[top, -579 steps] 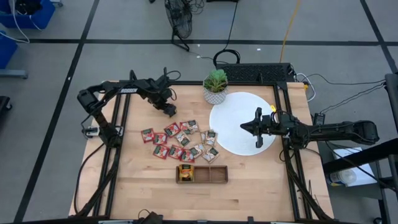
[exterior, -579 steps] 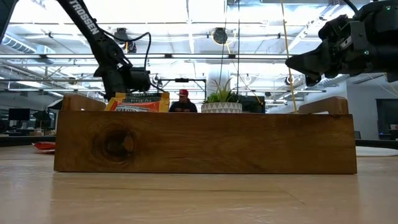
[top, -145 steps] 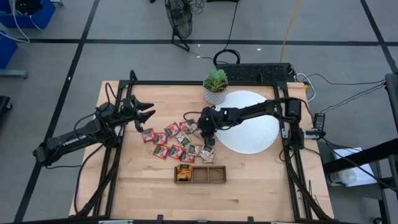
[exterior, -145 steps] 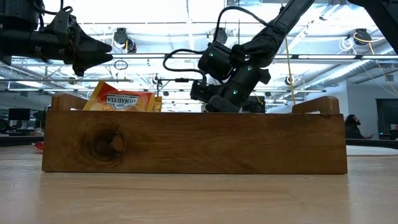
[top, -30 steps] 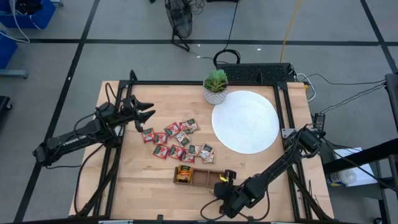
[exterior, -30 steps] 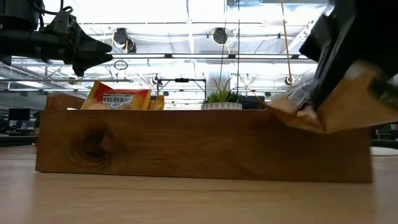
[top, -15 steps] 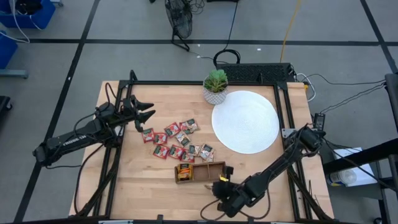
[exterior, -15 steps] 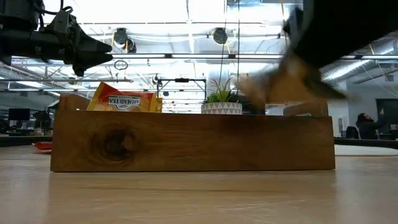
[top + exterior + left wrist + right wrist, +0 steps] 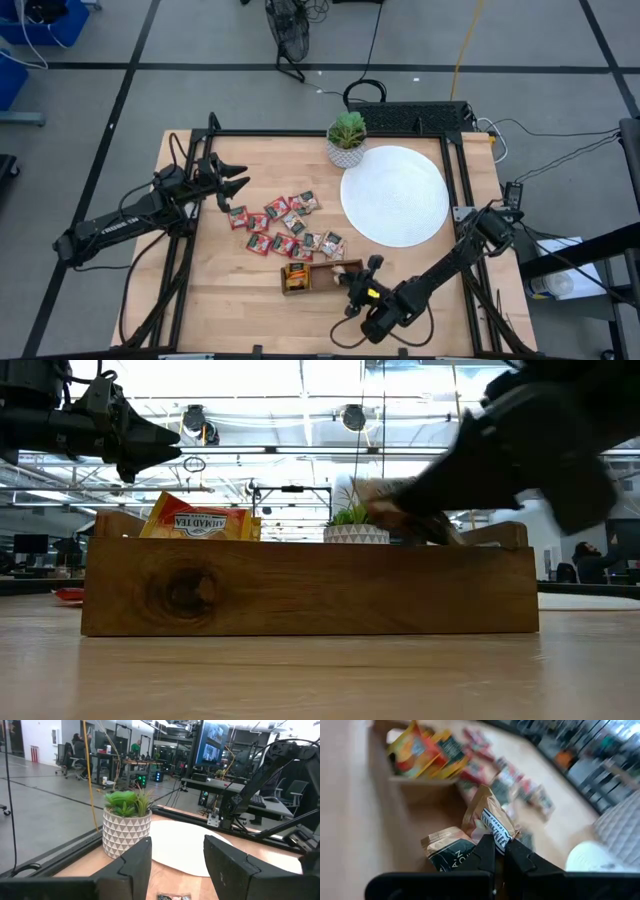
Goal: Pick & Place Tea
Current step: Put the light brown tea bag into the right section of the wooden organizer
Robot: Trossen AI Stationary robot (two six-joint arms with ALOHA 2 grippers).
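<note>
We see the right pincer (image 9: 352,281) low over the wooden tray (image 9: 322,279) near the front edge of the tabletop (image 9: 230,300), its fingers (image 9: 485,857) pinched tight on pale tea sachets (image 9: 487,822) with dark print. In the right wrist view two such sachets sit in the grip, one crumpled beside the other, above the tray's right compartment. In the low view the right arm is a dark blur above the tray's right half, a pale sachet (image 9: 385,490) at its tip.

The tray's left compartment already holds orange-yellow sachets (image 9: 296,277), which stand up over its wall in the low view. The rest of the tea (image 9: 285,226) lies scattered flat on the tabletop, between the tray and the potted plant (image 9: 346,138), just left of the white disc (image 9: 395,195).

The left pincer (image 9: 238,180) hangs above the tabletop's left side, near the red sachets but apart from them, its fingers (image 9: 132,862) spread and holding nothing.
</note>
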